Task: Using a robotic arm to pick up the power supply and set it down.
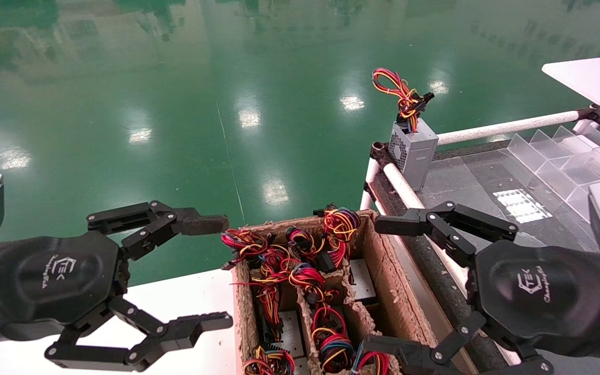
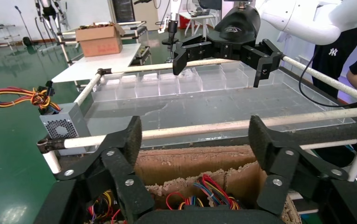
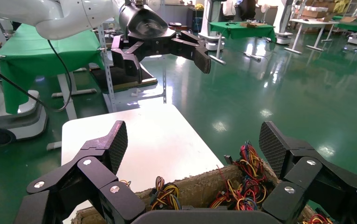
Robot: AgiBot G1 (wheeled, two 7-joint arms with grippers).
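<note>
My right gripper [image 1: 383, 285], the robotic arm with all-black pads, hangs open and empty over the right side of a cardboard box [image 1: 383, 271]; in its wrist view [image 3: 195, 142] the jaws stand wide apart above the box's rim [image 3: 200, 186]. The left gripper [image 1: 209, 273], with a brownish worn pad, is open and empty at the box's left [image 2: 196, 136]. In the box's compartments only red, yellow, blue and black wire bundles [image 1: 300, 260] and strips of grey metal show. The power supply, a grey box with a grille face [image 1: 413, 151], stands upright on the right table's far left corner.
The right table has a white pipe rail [image 1: 508, 127] and clear acrylic dividers [image 1: 565, 161] along its far side. A white tabletop [image 1: 175, 302] lies left of the cardboard box. Green floor lies beyond. Another white table [image 1: 597, 78] is at the far right.
</note>
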